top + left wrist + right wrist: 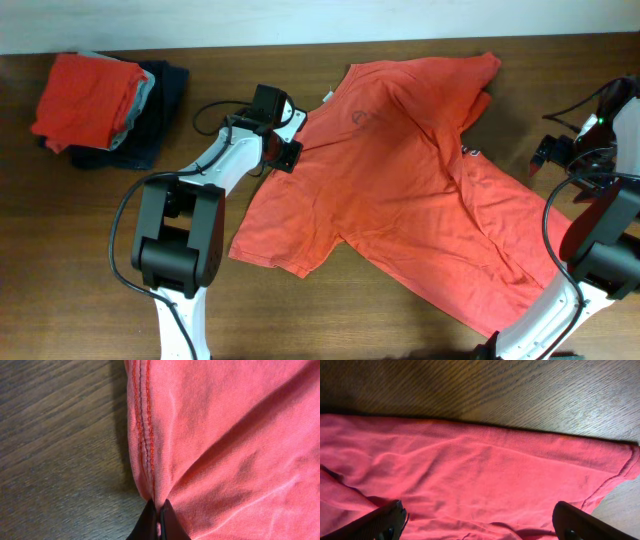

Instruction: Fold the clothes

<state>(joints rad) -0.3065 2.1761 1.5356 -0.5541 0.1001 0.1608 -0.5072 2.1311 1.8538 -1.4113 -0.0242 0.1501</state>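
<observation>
An orange-red T-shirt lies spread and creased across the middle of the wooden table. At its left edge my left gripper is shut on a pinch of the cloth. In the left wrist view the two black fingertips meet on a fold beside the double-stitched hem. Over the shirt's right side hangs my right gripper, open. Its fingers stand wide apart above the shirt cloth, holding nothing.
At the back left a folded orange-red shirt lies on a stack with a pale grey garment and a dark navy one. Black cables loop near the left arm. Bare wood lies beyond the shirt's edge.
</observation>
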